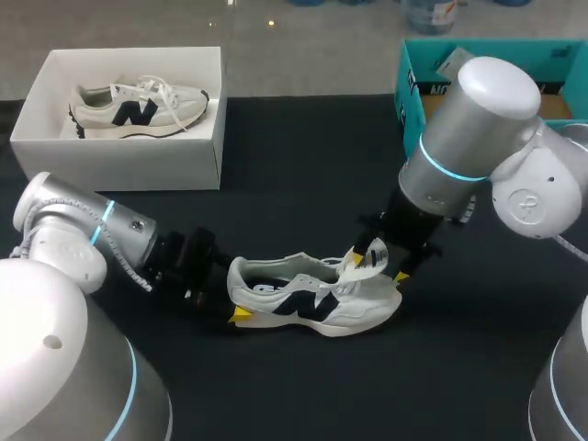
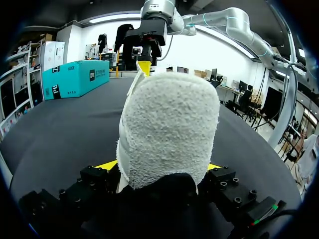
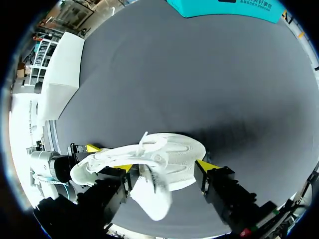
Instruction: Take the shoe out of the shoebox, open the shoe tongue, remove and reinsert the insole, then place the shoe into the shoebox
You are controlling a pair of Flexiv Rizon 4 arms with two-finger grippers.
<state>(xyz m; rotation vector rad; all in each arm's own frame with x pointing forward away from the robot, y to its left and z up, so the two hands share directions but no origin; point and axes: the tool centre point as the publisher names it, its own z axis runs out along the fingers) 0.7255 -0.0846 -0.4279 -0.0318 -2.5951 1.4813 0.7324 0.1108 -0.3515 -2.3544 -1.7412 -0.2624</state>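
A white sneaker with a dark logo [image 1: 312, 299] lies on its sole on the black table, heel to the left. My left gripper [image 1: 235, 294] is shut on the heel; in the left wrist view both yellow tips press the sides of the fuzzy heel [image 2: 169, 129]. My right gripper [image 1: 378, 264] hovers over the forefoot, open, with the raised tongue [image 1: 367, 257] between its spread fingers. In the right wrist view the tongue [image 3: 152, 199] stands loose between the yellow tips of that gripper [image 3: 165, 167], which straddle the shoe [image 3: 174, 152]. The white shoebox [image 1: 129, 152] sits at the far left.
A second matching sneaker [image 1: 138, 108] lies inside the shoebox. A teal box [image 1: 413, 83] stands at the far right edge of the table. Bare black tabletop stretches between the boxes and in front of the shoe.
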